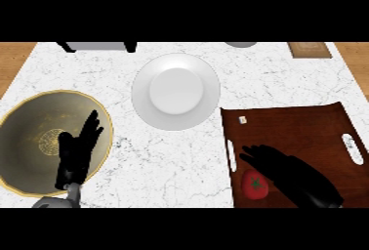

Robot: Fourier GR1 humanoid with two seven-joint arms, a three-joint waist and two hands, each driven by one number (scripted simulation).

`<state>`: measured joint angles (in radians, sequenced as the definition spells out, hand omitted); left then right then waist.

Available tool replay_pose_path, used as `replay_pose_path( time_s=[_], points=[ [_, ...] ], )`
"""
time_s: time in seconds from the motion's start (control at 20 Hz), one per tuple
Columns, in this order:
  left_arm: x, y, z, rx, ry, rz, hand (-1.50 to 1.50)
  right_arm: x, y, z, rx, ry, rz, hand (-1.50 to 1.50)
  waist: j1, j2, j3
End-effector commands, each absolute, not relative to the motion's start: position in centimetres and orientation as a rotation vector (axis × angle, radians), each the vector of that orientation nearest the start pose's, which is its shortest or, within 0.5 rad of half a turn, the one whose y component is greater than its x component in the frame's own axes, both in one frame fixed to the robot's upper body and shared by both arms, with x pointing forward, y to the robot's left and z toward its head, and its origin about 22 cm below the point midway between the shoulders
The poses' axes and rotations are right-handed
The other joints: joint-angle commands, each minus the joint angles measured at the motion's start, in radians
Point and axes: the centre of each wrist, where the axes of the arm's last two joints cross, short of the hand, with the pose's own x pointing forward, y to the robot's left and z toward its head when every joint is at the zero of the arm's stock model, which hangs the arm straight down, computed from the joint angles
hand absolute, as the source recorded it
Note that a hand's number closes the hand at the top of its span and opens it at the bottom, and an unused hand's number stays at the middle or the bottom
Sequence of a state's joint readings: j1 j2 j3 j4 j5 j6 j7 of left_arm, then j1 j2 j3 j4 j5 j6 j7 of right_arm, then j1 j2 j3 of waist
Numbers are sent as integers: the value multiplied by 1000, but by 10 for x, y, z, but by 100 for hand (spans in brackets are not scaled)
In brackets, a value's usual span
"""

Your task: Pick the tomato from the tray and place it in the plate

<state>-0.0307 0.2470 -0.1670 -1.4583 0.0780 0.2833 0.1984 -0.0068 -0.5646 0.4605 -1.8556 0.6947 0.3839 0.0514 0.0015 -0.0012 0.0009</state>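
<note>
Tomato (254,185) at tray (302,124) near edge, right hand (288,168) beside it

Gold-rimmed bowl (32,124) at left; wooden board (310,49) at far right.

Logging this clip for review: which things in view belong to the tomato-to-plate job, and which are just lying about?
Job:
tomato
brown tray
white plate
right hand, over the tray beside the tomato

Lying about:
gold-rimmed bowl, with the left hand resting open over it
small white piece on the tray
wooden board at the far edge
</note>
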Motion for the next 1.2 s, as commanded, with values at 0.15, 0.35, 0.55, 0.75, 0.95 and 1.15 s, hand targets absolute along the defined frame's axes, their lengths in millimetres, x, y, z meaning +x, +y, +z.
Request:
replay_pose_path(
  time_s=[0.15, 0.35, 0.55, 0.75, 0.95, 1.15],
  points=[
    [248, 250, -13, 268, -1284, -32, 0, 210, -228, 45, -368, -1290, 1613, -150, -2, 1, -1],
    [248, 244, -18, 261, -1296, -29, 0, 231, -203, 28, -369, -1273, 1620, -150, 1, 2, -1],
    [249, 235, -15, 248, -1290, -36, 0, 238, -231, 43, -338, -1279, 1590, -150, -1, 1, -1],
    [239, 258, -27, 244, -1281, -40, 0, 229, -205, 1, -374, -1272, 1610, -150, 1, 2, -1],
    [240, 257, -11, 259, -1275, -44, 0, 231, -210, 16, -356, -1250, 1610, -150, 0, 1, -1],
    [245, 267, -34, 226, -1281, -25, 0, 228, -200, 17, -385, -1318, 1693, 150, -3, 1, -1]
  ],
)
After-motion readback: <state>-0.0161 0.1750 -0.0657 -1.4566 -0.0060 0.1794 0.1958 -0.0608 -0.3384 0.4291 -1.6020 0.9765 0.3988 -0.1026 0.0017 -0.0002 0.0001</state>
